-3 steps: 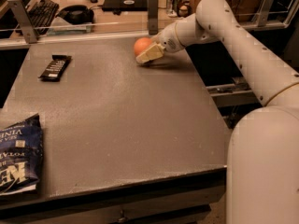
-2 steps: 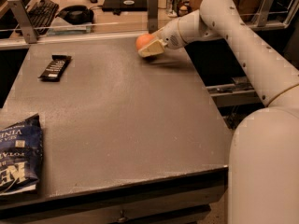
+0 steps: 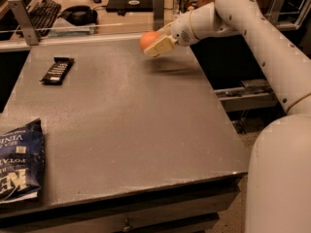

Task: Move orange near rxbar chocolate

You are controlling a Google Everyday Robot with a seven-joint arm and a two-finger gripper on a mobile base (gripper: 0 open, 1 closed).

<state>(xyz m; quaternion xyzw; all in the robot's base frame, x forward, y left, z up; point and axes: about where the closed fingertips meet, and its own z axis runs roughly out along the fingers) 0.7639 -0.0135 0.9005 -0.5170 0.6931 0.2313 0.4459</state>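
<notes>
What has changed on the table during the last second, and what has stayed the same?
The gripper, shut on the orange, has raised it slightly above the far side of the table. The rxbar chocolate at far left and the blue chip bag at near left have not moved.

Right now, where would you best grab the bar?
Probably the bar across its narrow middle, from above: it lies flat, leaving only its long edges to pinch. The gripper holds the orange above the far side of the table.
</notes>
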